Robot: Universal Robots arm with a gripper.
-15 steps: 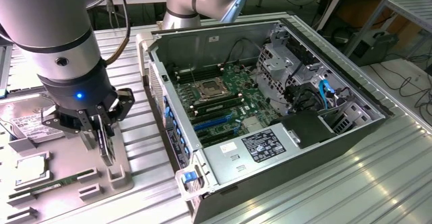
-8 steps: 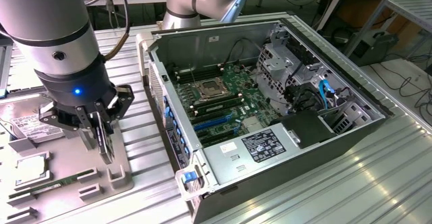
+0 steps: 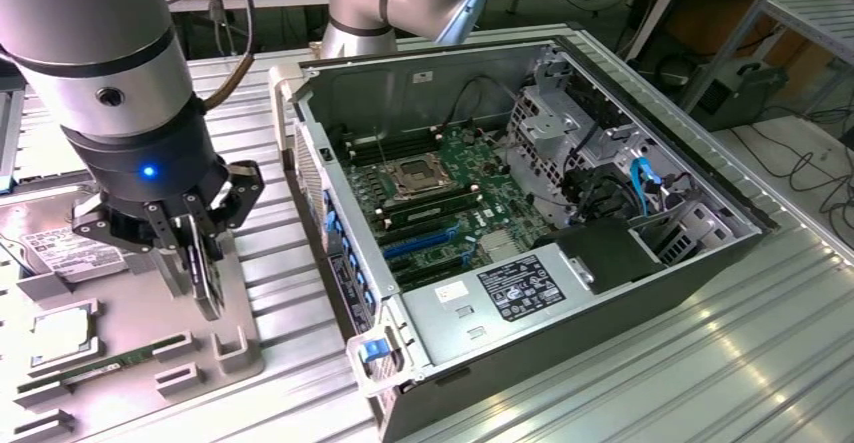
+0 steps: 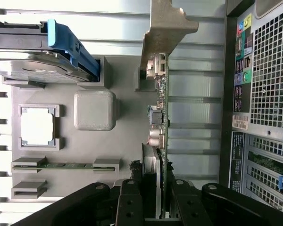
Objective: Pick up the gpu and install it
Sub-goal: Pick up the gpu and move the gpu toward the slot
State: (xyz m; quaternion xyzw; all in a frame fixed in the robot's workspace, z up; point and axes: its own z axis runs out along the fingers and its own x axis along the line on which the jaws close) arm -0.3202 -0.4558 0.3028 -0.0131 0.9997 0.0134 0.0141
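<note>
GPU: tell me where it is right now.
The gpu stands on edge, clamped in the gripper, at the exterior view's left. It is over the grey parts tray, just left of the open computer case.

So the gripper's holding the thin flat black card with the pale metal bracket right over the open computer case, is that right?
Not quite: the gripper holds the thin black gpu card over the grey parts tray, beside the open black computer case, as the exterior view shows.
</note>
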